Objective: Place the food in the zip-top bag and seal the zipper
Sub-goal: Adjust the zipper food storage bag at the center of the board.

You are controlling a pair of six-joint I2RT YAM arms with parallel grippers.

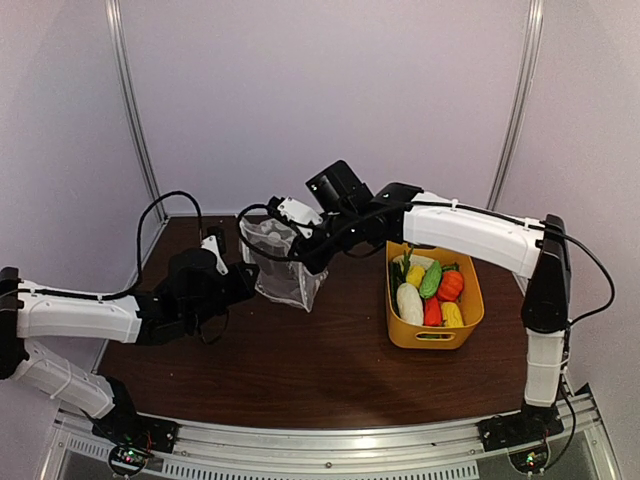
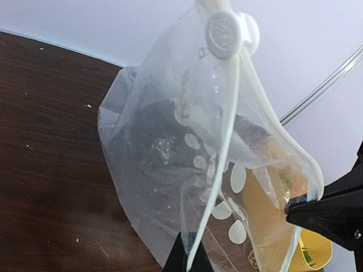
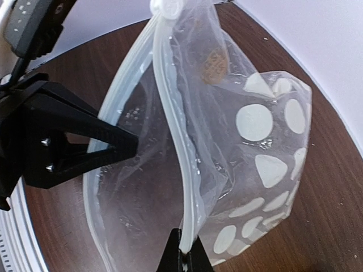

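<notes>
Zip-top bag (image 1: 285,268): left end effector (image 2: 190,258) and right end effector (image 3: 184,258) each pinch one mouth rim; draw them apart evenly, without tearing.

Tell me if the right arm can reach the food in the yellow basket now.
Probably not yet: the right pincer is shut on the edge of the zip-top bag. The food lies uncovered in the basket, if it lets go.

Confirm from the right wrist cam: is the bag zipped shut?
No: in the right wrist view the two mouth edges of the bag stand wide apart, one pinched by the left gripper, the other by the right gripper.
</notes>
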